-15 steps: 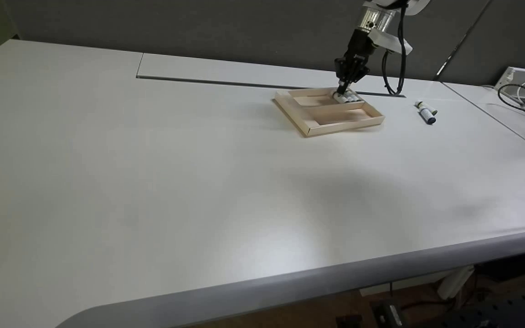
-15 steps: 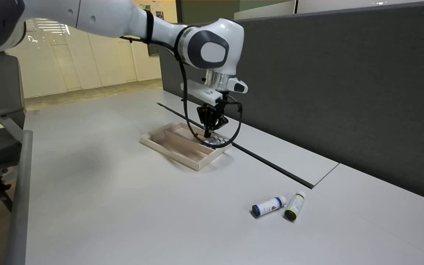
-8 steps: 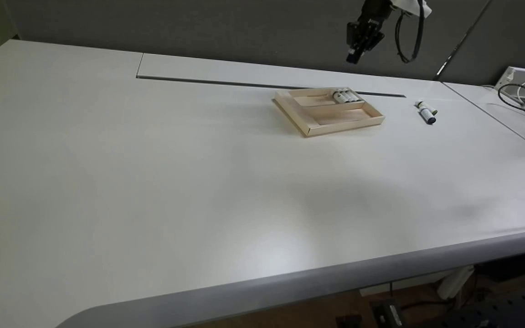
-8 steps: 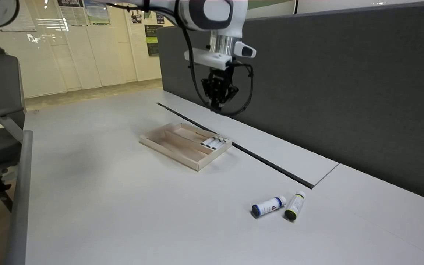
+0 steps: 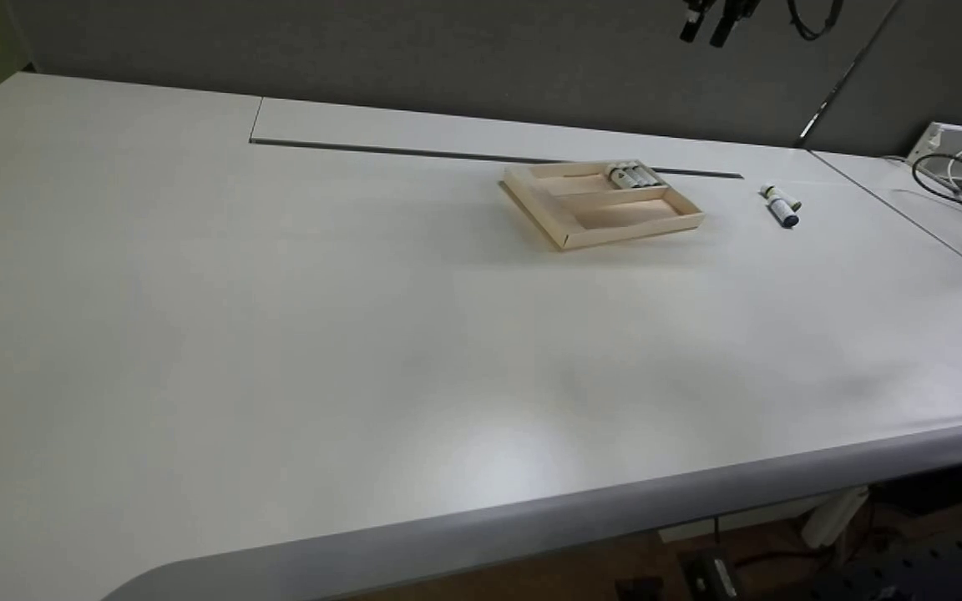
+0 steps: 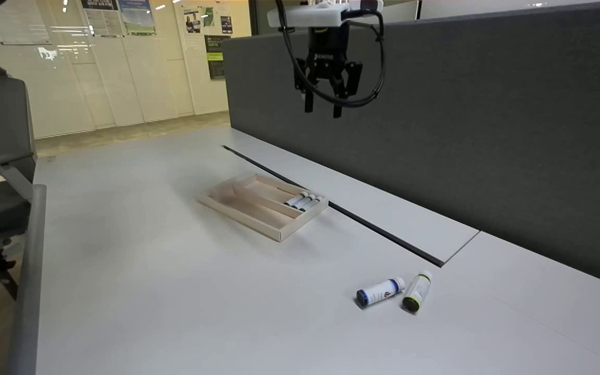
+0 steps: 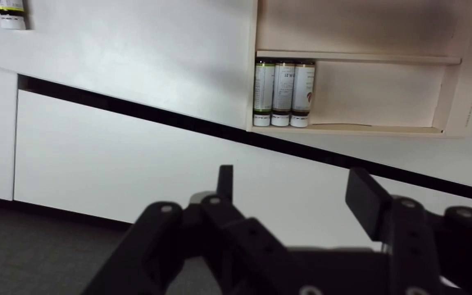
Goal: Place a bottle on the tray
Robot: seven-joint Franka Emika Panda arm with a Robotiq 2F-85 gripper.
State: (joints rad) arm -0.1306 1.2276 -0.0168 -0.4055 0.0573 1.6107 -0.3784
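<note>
Three small white-labelled bottles (image 7: 283, 88) lie side by side in one compartment of the light wooden tray (image 7: 359, 56), against its end wall. Both exterior views show them there too, in the tray (image 6: 304, 223). Two more bottles rest on the table outside it: a blue-banded bottle (image 6: 380, 292) and, close beside that, a yellow-banded bottle (image 6: 417, 291). High above the table, near the grey partition, hangs my gripper (image 6: 323, 112). Its fingers stand apart with nothing between them, which the wrist view confirms for the gripper (image 7: 290, 174).
A grey partition (image 6: 461, 130) runs along the table's back edge, behind the gripper. A dark slot (image 5: 406, 151) crosses the tabletop beside the tray. Cables (image 5: 961, 179) lie at the far corner, and a black cable (image 6: 382, 52) loops round the gripper.
The gripper has risen from low over the bottles in the tray to well above the table. Its fingers, close together before, have spread. The bottles and tray look unmoved.
</note>
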